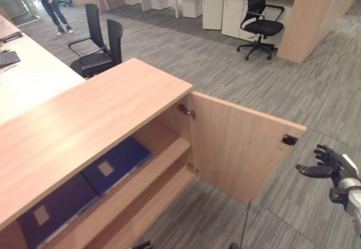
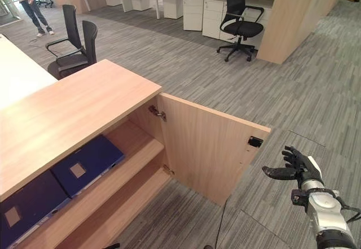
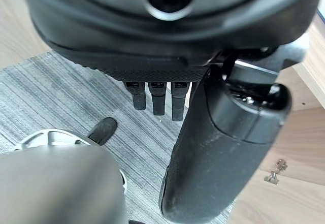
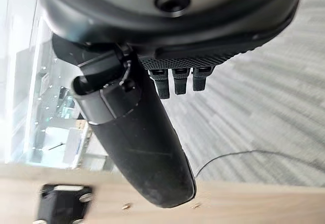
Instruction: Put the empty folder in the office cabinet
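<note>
Right hand (image 2: 299, 170), fingers loosely apart and empty, hovers just beyond the open door's (image 2: 208, 147) free edge; folders (image 2: 87, 164) lie shelved far past the fingertips (left hand (image 3: 213, 132) likewise relaxed).

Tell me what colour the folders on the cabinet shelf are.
Dark blue folders, each with a small pale label; clearest in the right eye view.

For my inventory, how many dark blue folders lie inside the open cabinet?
2, side by side on the upper shelf: one folder nearer the open door, another folder farther in. More may be hidden under the top.
</note>
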`<state>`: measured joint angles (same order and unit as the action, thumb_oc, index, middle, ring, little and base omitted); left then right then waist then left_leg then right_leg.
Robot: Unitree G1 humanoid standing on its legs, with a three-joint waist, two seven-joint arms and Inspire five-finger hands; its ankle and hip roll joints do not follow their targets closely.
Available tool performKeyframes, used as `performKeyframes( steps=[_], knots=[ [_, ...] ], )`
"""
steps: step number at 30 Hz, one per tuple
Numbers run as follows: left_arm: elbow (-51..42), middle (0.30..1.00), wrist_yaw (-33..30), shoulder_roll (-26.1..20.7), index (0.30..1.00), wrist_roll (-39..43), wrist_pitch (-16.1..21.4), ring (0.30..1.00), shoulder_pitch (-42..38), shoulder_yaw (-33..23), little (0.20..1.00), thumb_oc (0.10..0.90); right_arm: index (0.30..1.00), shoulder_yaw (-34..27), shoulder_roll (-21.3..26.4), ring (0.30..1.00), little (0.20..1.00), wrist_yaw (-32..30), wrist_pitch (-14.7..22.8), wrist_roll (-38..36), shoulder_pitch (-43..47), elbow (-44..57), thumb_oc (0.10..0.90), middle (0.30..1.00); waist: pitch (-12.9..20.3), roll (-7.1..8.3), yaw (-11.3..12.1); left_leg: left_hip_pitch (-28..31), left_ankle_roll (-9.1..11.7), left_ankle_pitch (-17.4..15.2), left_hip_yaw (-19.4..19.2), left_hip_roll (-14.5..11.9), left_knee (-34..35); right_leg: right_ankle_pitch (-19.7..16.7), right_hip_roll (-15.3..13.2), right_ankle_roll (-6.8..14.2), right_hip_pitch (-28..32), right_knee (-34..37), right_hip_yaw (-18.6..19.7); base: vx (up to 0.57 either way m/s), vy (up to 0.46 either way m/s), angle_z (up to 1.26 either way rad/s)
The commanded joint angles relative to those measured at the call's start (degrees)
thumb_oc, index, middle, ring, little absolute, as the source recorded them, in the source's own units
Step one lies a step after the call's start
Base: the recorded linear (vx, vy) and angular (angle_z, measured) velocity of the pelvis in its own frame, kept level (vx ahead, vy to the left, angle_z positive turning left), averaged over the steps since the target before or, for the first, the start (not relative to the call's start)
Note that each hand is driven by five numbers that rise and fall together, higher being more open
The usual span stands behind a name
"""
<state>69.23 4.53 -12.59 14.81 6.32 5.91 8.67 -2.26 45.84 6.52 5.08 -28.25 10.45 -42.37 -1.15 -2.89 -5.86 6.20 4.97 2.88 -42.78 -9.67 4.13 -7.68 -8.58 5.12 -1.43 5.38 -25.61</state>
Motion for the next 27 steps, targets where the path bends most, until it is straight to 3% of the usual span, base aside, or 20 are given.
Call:
performKeyframes(
  steps=[1, 13, 20, 24, 25, 27],
  knots=[
    [-0.3, 0.900, 0.4, -2.8, 0.900, -1.3, 1.4, 0.900, -0.8, -1.1, 0.900, 0.800, 0.900, 1.2, 5.6, 0.900, 0.900, 0.2, 5.9, -4.8, 10.2, 2.6, 0.800, 0.900, 1.5, 3.20, 0.9, 0.3, 2.9, 0.1, 4.7, -0.9, 0.5, 6.1, 0.9, 2.4, 2.2, -0.4, -2.9, 0.00, 0.000, 0.00],
    [0.2, 0.900, 0.2, -3.2, 0.900, -0.6, 1.1, 0.900, -0.2, -0.6, 0.900, 0.800, 0.900, 8.6, 3.8, 0.900, 0.900, 2.6, 5.5, -8.8, 20.6, 3.8, 0.800, 0.900, 2.0, 3.24, 2.6, 0.4, 2.9, 0.0, 5.5, -0.6, 0.4, 6.2, 0.7, 2.2, 2.9, -0.4, -3.4, 0.00, -0.002, 0.05],
    [-0.3, 0.900, 0.0, -2.8, 0.900, 0.1, 1.1, 0.900, -0.6, -1.1, 0.900, 0.800, 0.900, 14.9, -1.7, 0.900, 0.900, 7.3, 4.2, -11.2, 20.3, 11.7, 0.800, 0.900, 2.0, 3.43, 3.2, 0.4, 3.0, 0.2, 5.9, -0.5, 0.4, 6.3, 0.8, 1.9, 3.2, -0.5, -3.7, 0.00, 0.000, 0.00],
    [-0.2, 0.900, 0.0, -2.5, 0.900, -0.6, 1.1, 0.900, -1.0, -1.4, 0.900, 0.800, 0.900, 20.7, -3.2, 0.900, 0.900, 11.8, 1.9, -11.0, 18.6, 18.8, 0.800, 0.900, 1.9, 3.53, 3.1, 0.3, 3.0, 0.3, 5.8, -0.5, 0.4, 6.3, 0.8, 1.8, 3.0, -0.5, -3.7, -0.02, 0.010, -0.06],
    [-0.3, 0.900, 0.4, -2.5, 0.900, -1.6, 1.1, 0.900, -1.4, -1.5, 0.900, 0.800, 0.900, 26.4, -4.3, 0.900, 0.900, 17.6, -1.8, -12.3, 16.4, 23.0, 0.800, 0.900, 1.6, 3.67, 3.4, 0.2, 3.1, 0.3, 5.8, -0.5, 0.4, 6.2, 0.9, 1.7, 3.0, -0.5, -3.7, -0.04, 0.020, -0.05],
    [-0.6, 0.900, 0.9, -2.3, 0.900, -2.9, 1.1, 0.900, -1.5, -1.1, 0.900, 0.800, 0.900, 33.2, -4.2, 0.900, 0.900, 23.1, -5.5, -13.1, 14.8, 26.9, 0.800, 0.900, 1.4, 3.75, 3.6, 0.1, 3.1, 0.4, 6.0, -0.5, 0.3, 6.3, 0.8, 1.6, 2.9, -0.6, -4.0, -0.04, 0.020, -0.07]
  ],
)
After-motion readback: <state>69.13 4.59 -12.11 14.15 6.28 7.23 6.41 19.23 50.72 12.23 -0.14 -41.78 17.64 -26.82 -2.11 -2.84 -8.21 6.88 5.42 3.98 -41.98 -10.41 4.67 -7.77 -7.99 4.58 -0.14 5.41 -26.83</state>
